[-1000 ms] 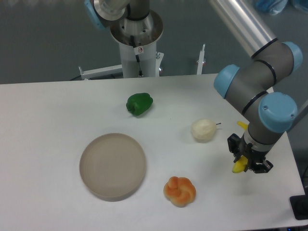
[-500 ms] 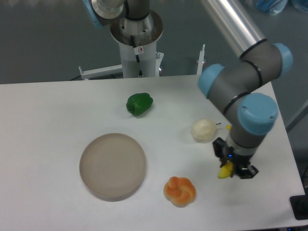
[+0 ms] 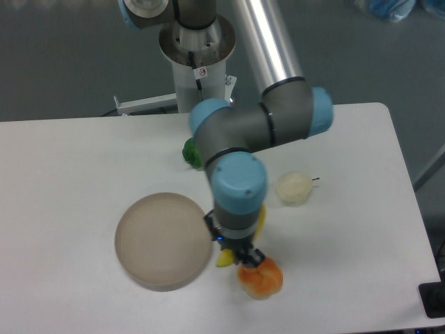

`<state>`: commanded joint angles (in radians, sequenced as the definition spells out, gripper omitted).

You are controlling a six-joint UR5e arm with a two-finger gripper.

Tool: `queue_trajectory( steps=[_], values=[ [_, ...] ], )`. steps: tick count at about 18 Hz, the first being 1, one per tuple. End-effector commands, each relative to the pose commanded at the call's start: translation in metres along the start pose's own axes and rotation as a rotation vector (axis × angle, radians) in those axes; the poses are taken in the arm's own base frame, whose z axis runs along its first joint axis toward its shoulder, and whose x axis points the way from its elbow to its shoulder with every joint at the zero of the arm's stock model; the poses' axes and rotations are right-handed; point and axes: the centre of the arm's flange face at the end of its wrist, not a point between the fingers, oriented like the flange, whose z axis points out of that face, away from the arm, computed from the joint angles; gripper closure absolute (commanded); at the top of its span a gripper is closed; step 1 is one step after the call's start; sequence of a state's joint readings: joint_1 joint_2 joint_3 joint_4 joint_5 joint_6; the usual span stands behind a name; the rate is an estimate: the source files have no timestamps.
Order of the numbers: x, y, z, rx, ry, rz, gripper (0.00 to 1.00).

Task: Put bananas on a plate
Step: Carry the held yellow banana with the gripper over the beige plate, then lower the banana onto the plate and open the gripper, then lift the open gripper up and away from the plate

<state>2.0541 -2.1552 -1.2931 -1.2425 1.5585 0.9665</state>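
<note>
White table [image 3: 69,153]: banana [image 3: 225,259] is held in the closed gripper [image 3: 235,256], just right of the plate [image 3: 163,240].
Risk judged: orange bun [image 3: 261,277] directly beneath may be clipped if lowered short of the rim.

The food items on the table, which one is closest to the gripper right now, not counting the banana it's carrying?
The orange knotted bun: it sits right beside the gripper, while the cream pear and green pepper lie farther back.

fingers [image 3: 235,256] clamp banana [image 3: 224,259] between plate [image 3: 163,241] and orange bun [image 3: 261,277].
</note>
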Motion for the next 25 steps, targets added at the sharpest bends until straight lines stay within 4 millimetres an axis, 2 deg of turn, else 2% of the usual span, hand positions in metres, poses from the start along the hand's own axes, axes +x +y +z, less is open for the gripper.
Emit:
queue_trajectory(
  steps=[1, 3, 8, 10, 12, 16, 17, 18, 20, 21, 25],
  values=[
    [0.002, 0.000, 0.002, -0.001, 0.005, -0.017, 0.84],
    [0.014, -0.015, 0.009, -0.001, 0.015, -0.045, 0.85],
    [0.030, -0.038, 0.055, -0.034, 0.071, -0.104, 0.84],
    [0.038, -0.046, 0.062, -0.042, 0.079, -0.105, 0.83],
    [0.040, -0.047, 0.072, -0.053, 0.092, -0.114, 0.77],
    [0.051, -0.058, 0.083, -0.027, 0.142, -0.184, 0.76],
    [0.053, -0.060, 0.083, -0.024, 0.144, -0.187, 0.73],
    [0.056, -0.062, 0.084, -0.025, 0.145, -0.184, 0.64],
    [0.057, -0.060, 0.088, -0.036, 0.145, -0.184, 0.14],
    [0.059, -0.057, 0.090, -0.042, 0.147, -0.184, 0.00],
    [0.060, -0.056, 0.080, -0.034, 0.137, -0.183, 0.00]
  ],
)
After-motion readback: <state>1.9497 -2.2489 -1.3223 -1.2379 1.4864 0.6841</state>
